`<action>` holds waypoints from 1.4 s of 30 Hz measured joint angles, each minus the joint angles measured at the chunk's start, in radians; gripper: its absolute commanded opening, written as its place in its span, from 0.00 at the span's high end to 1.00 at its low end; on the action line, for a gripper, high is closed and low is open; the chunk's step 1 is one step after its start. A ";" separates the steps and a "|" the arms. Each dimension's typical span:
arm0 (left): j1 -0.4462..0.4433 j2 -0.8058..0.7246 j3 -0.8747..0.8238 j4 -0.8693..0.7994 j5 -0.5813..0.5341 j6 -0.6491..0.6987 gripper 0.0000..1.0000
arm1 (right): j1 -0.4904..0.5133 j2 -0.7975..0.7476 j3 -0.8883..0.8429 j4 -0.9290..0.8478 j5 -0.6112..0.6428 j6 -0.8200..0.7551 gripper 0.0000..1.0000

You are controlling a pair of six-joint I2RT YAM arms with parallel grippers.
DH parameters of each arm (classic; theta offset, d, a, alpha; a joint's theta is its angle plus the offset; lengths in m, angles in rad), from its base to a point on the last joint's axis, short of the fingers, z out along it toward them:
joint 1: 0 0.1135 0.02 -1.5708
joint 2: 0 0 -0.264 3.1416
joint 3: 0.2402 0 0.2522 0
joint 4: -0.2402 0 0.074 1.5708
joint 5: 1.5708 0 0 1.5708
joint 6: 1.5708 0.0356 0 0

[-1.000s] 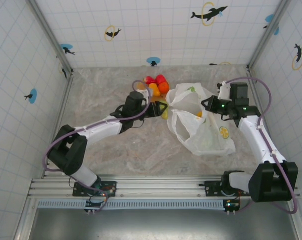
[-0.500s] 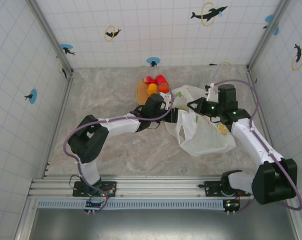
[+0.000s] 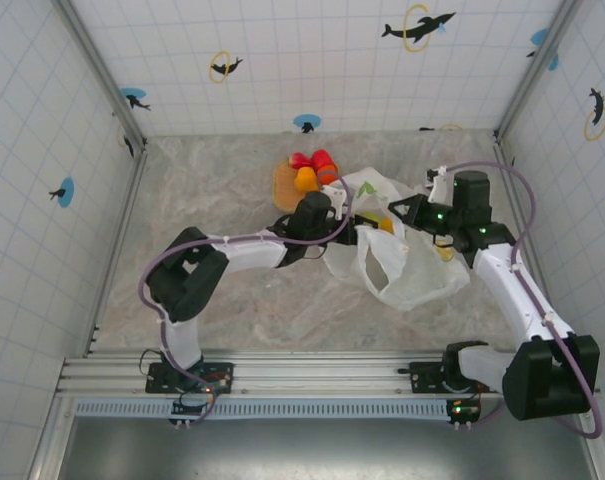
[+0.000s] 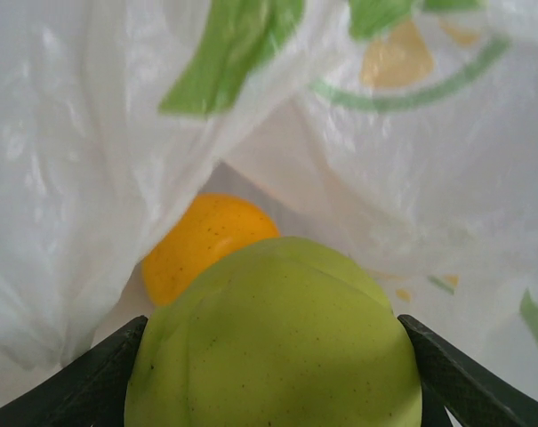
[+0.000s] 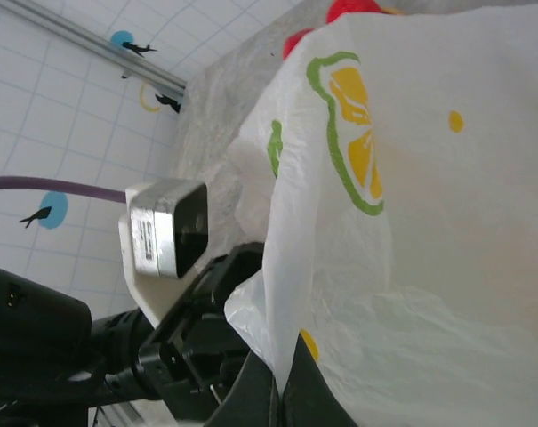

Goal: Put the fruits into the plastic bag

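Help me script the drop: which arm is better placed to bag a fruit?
Left: the left gripper holds a yellow-green fruit inside the mouth of the plastic bag; the right gripper pinches its rim.

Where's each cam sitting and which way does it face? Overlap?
Top external: above, behind the bases, looking down at the table; both arms show.
Left wrist: on the left arm, facing into the plastic bag; its fingers clamp a green fruit.
Right wrist: on the right arm, facing along the bag toward the left arm; its fingers pinch it.
Shared: the bag, in all three.
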 measured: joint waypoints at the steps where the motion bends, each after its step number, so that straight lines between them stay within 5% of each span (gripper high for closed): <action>1: -0.002 0.020 0.016 0.004 -0.010 -0.002 0.29 | -0.003 0.000 -0.003 -0.002 0.000 -0.002 1.00; 26: -0.108 0.235 0.135 0.098 -0.052 -0.106 0.17 | -0.058 0.013 -0.053 0.028 0.000 0.014 1.00; 42: -0.051 0.122 0.076 0.032 -0.035 -0.010 0.07 | -0.103 0.012 -0.067 0.029 -0.002 0.003 1.00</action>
